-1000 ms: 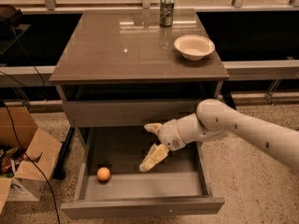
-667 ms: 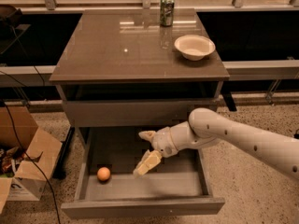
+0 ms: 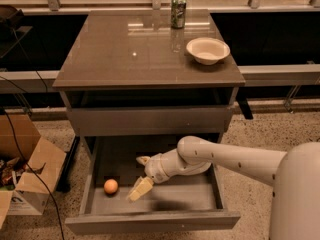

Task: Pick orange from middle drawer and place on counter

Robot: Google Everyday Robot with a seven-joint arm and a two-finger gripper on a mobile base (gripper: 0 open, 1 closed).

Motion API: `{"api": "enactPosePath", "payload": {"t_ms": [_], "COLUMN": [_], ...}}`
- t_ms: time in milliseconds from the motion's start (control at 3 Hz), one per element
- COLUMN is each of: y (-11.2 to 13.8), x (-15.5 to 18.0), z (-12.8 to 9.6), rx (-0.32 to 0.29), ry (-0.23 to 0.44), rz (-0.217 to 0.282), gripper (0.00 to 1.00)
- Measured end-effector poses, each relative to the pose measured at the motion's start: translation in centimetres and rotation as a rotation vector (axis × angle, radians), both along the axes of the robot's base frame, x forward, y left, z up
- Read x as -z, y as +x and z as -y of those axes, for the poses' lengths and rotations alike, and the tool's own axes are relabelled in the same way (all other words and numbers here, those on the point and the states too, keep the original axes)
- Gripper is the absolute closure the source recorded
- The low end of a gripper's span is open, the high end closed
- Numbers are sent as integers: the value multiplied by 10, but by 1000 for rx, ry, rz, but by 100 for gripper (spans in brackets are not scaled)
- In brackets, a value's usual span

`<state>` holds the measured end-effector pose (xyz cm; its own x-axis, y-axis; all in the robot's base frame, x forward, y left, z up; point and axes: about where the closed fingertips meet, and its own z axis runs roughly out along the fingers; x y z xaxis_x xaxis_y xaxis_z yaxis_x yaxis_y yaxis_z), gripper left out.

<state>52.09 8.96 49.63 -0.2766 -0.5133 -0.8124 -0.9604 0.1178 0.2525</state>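
Note:
The orange (image 3: 111,186) lies on the grey floor of the open middle drawer (image 3: 150,223), near its left wall. My gripper (image 3: 140,175) reaches into the drawer from the right on a white arm. It is open and empty, with one pale finger (image 3: 141,188) low and the other behind it. It hangs a short way to the right of the orange, apart from it. The glossy brown-grey counter (image 3: 125,54) tops the cabinet above.
A white bowl (image 3: 207,50) and a green can (image 3: 178,12) stand on the counter at the back right. An open cardboard box (image 3: 25,174) with clutter sits on the terrazzo floor at the left, with black cables beside it.
My gripper has moved left and lower inside the drawer, closer to the orange. The orange has not moved.

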Motion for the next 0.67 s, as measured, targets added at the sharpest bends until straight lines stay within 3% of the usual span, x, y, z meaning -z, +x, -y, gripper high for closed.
{"api": "enactPosePath", "payload": {"t_ms": [333,667], "y": [10,19], "x": [25,58], "z": [-17,-40], "rx": [12,25], "ry": [-14,-7], "rz": [12,-6], "gripper": [0,0]}}
